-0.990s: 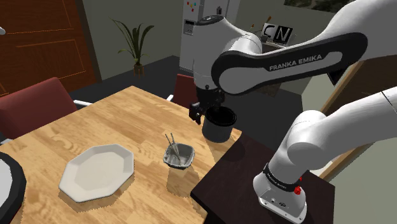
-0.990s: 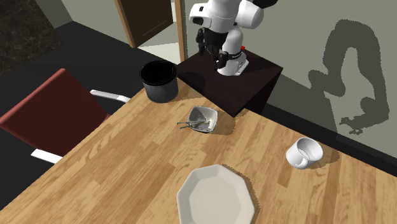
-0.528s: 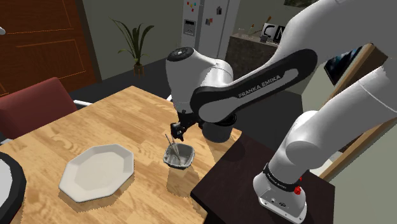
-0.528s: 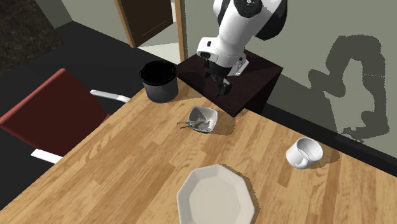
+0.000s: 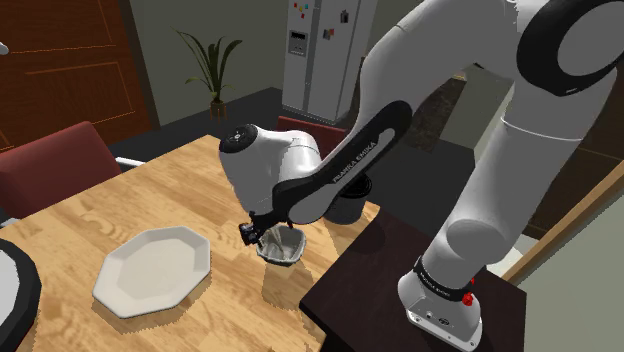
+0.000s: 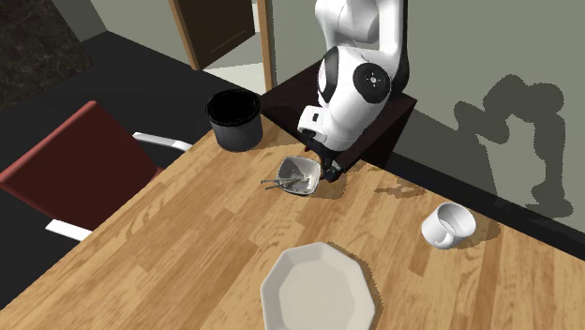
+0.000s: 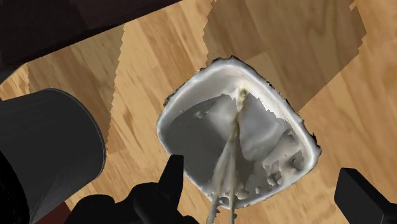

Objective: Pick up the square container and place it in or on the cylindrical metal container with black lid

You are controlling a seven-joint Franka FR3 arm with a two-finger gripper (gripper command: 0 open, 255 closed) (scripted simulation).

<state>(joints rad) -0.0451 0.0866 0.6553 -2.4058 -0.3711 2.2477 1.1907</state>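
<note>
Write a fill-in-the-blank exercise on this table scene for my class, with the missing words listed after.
1. The pincer is ___, not shut, over the square container.
2. The octagonal plate is coloured ___.
3. The table under the black pot is made of ___.
Missing words: open; white; wood.

The arm (image 5: 335, 175) bends low, its tool (image 7: 259, 170) spread wide.

A home dining area is showing: a wooden surface (image 5: 200, 175) carrying a plate (image 5: 155, 270) and mug (image 6: 446, 226), a red chair (image 5: 50, 170) beside it, a fridge (image 5: 315, 55) and potted plant (image 5: 212, 62) standing behind.
</note>
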